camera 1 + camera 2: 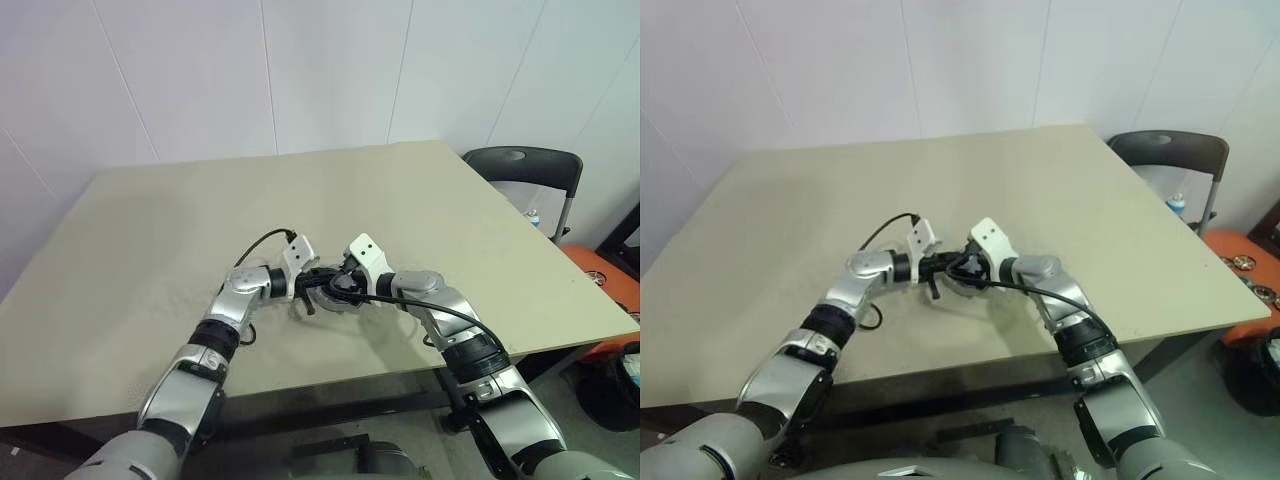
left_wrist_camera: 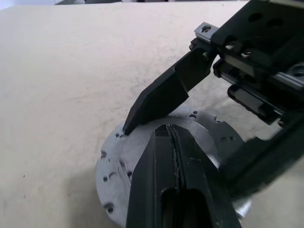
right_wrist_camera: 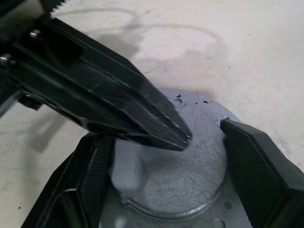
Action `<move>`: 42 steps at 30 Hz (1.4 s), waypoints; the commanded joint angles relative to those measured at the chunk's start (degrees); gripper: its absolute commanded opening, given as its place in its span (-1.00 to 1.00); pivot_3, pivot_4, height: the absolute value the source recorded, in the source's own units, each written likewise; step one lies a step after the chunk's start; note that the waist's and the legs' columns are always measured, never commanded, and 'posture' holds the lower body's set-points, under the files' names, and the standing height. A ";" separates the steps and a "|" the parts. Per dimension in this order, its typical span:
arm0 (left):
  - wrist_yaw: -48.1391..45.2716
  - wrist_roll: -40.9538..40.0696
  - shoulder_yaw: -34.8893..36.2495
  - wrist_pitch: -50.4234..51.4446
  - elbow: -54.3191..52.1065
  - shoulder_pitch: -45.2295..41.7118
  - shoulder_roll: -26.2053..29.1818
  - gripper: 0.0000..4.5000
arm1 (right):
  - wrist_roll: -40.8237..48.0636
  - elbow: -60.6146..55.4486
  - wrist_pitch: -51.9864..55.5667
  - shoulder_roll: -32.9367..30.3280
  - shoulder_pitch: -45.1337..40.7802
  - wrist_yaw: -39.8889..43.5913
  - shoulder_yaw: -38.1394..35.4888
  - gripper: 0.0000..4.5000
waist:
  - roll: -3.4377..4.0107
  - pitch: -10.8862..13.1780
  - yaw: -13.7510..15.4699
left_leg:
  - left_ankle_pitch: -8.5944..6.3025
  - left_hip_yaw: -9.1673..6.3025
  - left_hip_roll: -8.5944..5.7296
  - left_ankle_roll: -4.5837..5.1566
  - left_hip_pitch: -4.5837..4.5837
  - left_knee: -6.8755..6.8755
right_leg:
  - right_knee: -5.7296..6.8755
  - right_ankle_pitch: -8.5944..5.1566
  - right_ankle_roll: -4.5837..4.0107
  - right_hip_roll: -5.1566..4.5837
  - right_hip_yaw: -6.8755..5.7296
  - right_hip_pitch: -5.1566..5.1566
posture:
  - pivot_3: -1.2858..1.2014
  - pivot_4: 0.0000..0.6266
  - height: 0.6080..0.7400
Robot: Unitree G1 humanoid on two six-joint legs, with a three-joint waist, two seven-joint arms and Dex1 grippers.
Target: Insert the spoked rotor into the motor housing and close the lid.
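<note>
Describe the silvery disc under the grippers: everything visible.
The silvery disc looks like scratched bare metal: a raised round centre on a wider flange with small holes near its rim. It lies flat on the beige table, between its middle and the front edge. The right gripper straddles the raised centre, one finger on each side, apparently against its edge. The left gripper, shut, has its tip over the top face; contact is unclear.

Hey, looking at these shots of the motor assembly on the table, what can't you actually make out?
- Spoked rotor and coils: whether they sit under the lid is hidden by its silvery face, both wrist views.
- Lid's rim: right wrist view, covered by the right gripper fingers either side; the frame's edge cuts its near part.
- Lid in the head views: masked by the left gripper and right gripper, too small to read.
</note>
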 commanded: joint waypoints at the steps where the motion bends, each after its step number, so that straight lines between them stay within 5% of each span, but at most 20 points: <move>1: -2.54 5.68 -4.87 0.52 3.26 -1.32 0.77 -1.00 | -1.43 0.71 2.63 -0.70 0.98 -0.57 0.87 0.41 | 0.00 0.00 0.02 | 0.00 0.00 0.00 0.00 0.00 0.00 | 0.00 0.00 0.01 0.00 0.00 0.00 | 0.03 -1.00 1.00; 7: -4.45 10.26 -8.60 3.22 4.53 -0.91 2.82 -1.00 | -0.50 -0.86 3.63 -1.00 0.27 0.14 -0.01 0.41 | 0.21 -0.26 -0.14 | -0.11 -0.02 -0.01 0.18 0.06 -0.04 | 0.01 -0.14 0.22 -0.02 -0.01 0.06 | 0.03 -1.00 1.00; 8: -4.69 10.54 -8.80 3.51 4.18 -0.69 3.10 -1.00 | -0.10 -1.32 3.82 -0.92 0.09 0.34 -0.35 0.74 | 0.21 -0.27 -0.14 | -0.12 -0.02 -0.02 0.19 0.06 -0.04 | 0.01 -0.16 0.24 -0.03 -0.01 0.05 | 0.03 -1.00 1.00; 10: -4.90 10.71 -9.01 3.94 3.48 -0.32 3.51 -1.00 | 0.34 -1.82 4.11 -0.72 -0.26 0.34 -0.91 0.99 | 0.19 -0.29 -0.14 | -0.11 -0.02 -0.02 0.17 0.06 -0.05 | 0.00 -0.17 0.25 -0.03 -0.01 0.05 | 0.03 -1.00 1.00; 19: -4.95 10.61 -9.35 5.13 -0.83 2.32 5.58 -1.00 | 5.46 -2.56 8.86 -0.81 -2.59 1.96 -6.59 0.99 | 0.18 -0.30 -0.17 | -0.16 -0.04 -0.01 0.24 0.09 -0.05 | 0.05 -0.19 0.28 -0.03 -0.01 0.06 | 0.03 -1.00 1.00; 30: -3.57 10.36 -9.06 4.08 -3.05 3.26 5.68 -1.00 | 19.88 -5.80 23.79 -9.98 -2.85 10.21 -18.22 0.99 | 0.20 -0.29 0.35 | -0.18 -0.03 -0.02 0.28 0.04 -0.09 | -0.04 -0.21 0.31 -0.06 -0.02 0.06 | 0.03 -1.00 1.00; 42: -2.59 11.71 -8.76 2.72 -0.71 0.50 7.72 -1.00 | 21.59 0.92 42.45 -5.34 -4.96 -2.37 -23.47 0.99 | 0.20 -0.28 1.03 | -0.19 -0.02 0.01 0.30 0.04 -0.09 | -0.01 -0.33 0.50 -0.05 -0.01 0.04 | 0.03 -1.00 1.00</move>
